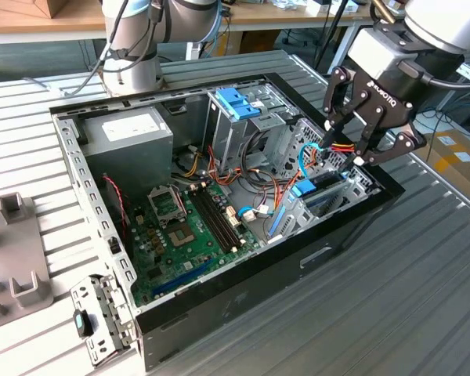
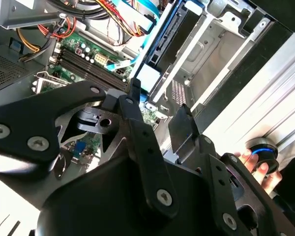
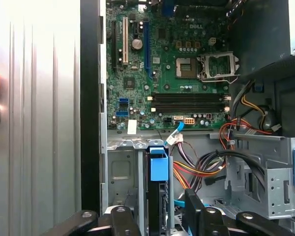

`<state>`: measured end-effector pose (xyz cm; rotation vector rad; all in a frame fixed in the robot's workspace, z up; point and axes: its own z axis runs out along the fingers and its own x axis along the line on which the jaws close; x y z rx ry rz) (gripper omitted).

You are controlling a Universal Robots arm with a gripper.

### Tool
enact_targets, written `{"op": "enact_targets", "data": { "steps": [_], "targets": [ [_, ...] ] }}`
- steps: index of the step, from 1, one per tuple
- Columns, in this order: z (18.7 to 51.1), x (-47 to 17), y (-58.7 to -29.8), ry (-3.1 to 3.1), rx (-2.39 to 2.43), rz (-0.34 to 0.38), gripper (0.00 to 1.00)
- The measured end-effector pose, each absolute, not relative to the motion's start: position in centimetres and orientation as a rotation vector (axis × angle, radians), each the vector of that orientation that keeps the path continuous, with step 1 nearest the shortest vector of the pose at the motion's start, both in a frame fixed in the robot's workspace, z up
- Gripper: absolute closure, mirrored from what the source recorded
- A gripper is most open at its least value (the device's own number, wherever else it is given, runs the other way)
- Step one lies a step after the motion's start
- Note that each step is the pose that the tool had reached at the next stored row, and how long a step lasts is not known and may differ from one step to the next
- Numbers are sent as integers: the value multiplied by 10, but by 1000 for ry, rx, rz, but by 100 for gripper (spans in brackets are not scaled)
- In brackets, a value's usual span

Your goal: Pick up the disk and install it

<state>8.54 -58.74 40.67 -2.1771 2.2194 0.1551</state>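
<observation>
An opened desktop computer case is laid flat on a ribbed metal counter, with its motherboard, power supply and blue-handled drive cage exposed. The disk is seen standing on edge in the bay at the case's end toward the exterior view's right, its blue carrier tab uppermost. In the first wrist view the disk is shown edge-on. The claw is held just above it, partly open and pinching nothing, with one finger to each side of the disk's line in both wrist views. Grey moulded fixtures are set on the counter at the exterior view's left, and a perforated metal bracket is laid by the case's near corner. The arm's base is mounted behind the case. Wooden benches and cardboard boxes are seen beyond. A person's hand is rested on the counter at a round blue-ringed device.
</observation>
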Motion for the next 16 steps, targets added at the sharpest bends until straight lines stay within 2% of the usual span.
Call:
{"op": "enact_targets", "data": {
  "steps": [1,2,3,6,8,16],
  "targets": [
    [408,85,-587,2219,-2177,155,51],
    [408,85,-587,2219,-2177,155,64],
    [408,85,-587,2219,-2177,155,70],
    [409,85,-587,2220,-2177,155,76],
    [409,85,-587,2219,-2177,155,89],
    [409,86,-588,2219,-2177,156,89]
  ]
}}
